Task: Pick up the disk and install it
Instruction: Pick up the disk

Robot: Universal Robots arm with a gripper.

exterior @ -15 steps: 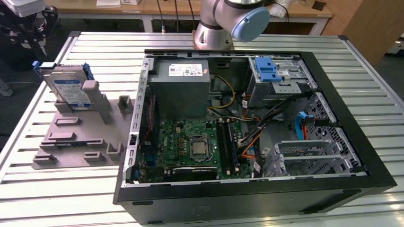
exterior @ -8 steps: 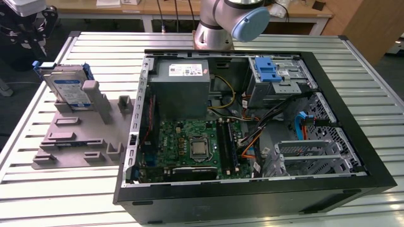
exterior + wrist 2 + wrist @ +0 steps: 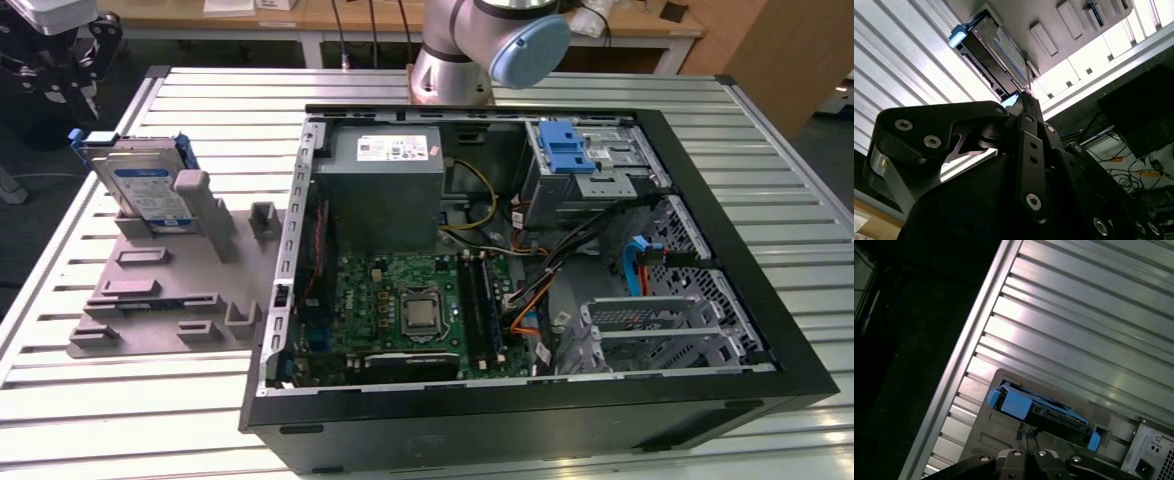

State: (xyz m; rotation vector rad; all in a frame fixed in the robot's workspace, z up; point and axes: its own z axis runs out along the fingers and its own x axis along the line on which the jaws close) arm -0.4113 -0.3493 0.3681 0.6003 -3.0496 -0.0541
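Disk check: silver rectangular hard drive (image 3: 140,190) in its blue plastic frame stands on edge at the grey plastic holder plate's (image 3: 147,330) far corner. Black gripper (image 3: 1026,435) hovers near it, fingers pressed together.

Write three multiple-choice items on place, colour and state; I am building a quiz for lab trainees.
1. Where is the flat silver rectangular disk? A: in the grey plastic holder, at the exterior view's left of the open black computer case; B: inside that case; C: on the floor.
2. Its plastic carrier frame is: A: red; B: blue; C: yellow.
3. The disk: A: lies flat; B: hangs in mid-air; C: stands on edge.
Answers: A, the holder's slot bears it; B, blue edges show in both wrist views; C, it stands upright, apart from the black gripper.
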